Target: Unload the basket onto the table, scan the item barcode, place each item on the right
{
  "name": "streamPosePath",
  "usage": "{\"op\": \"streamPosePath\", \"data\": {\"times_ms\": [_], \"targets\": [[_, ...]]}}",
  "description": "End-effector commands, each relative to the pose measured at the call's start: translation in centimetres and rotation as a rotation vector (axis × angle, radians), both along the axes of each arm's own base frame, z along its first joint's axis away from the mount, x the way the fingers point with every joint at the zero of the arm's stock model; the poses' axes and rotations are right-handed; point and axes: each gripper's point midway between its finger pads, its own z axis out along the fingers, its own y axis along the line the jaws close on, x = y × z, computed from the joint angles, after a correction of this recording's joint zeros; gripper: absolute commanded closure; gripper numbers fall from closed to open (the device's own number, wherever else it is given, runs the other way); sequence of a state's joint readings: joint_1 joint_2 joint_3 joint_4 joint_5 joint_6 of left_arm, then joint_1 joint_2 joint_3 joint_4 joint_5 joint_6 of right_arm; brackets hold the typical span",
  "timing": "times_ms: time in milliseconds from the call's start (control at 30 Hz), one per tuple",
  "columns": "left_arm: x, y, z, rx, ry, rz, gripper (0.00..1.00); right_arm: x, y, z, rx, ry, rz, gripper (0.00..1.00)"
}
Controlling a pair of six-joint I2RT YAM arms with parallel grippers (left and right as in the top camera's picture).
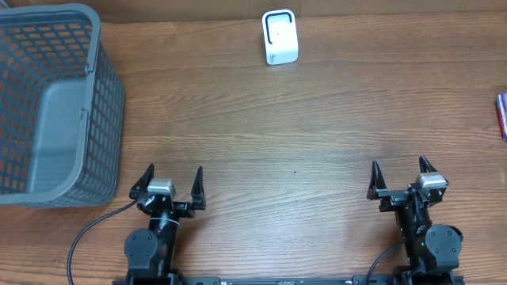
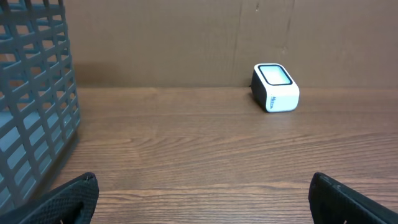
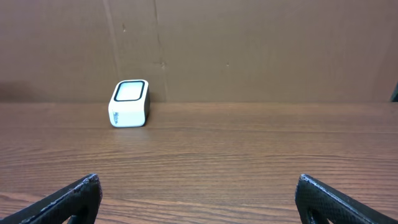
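Scanner (image 1: 280, 37) far back; L claw (image 1: 174, 172) & R claw (image 1: 398, 165) spread wide.

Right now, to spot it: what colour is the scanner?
The scanner is white with a dark-framed window; clearest in the left wrist view.

Your black arms (image 1: 149, 244): left gripper (image 1: 174, 170) and right gripper (image 1: 398, 162) carry tapered black fingers (image 1: 197, 180) and silver wrist blocks (image 1: 161, 187); black cable (image 1: 79, 236) at seven o'clock
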State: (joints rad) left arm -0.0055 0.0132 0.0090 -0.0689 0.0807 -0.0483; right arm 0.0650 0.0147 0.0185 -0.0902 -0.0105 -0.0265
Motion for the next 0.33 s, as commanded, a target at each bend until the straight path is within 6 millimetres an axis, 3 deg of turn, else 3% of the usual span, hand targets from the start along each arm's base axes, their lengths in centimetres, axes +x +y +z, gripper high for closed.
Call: {"op": "streamPosePath", "data": {"times_ms": [0,300], "targets": [[-0.01,0.34,-0.1,0.02,-0.002,0.015,0.0,0.02,-0.33,-0.08,-0.007,-0.008,-0.016,0.0],[-0.01,0.34,-0.1,0.02,-0.002,0.015,0.0,0.02,-0.33,-0.08,-0.007,-0.008,-0.016,0.0]]}}
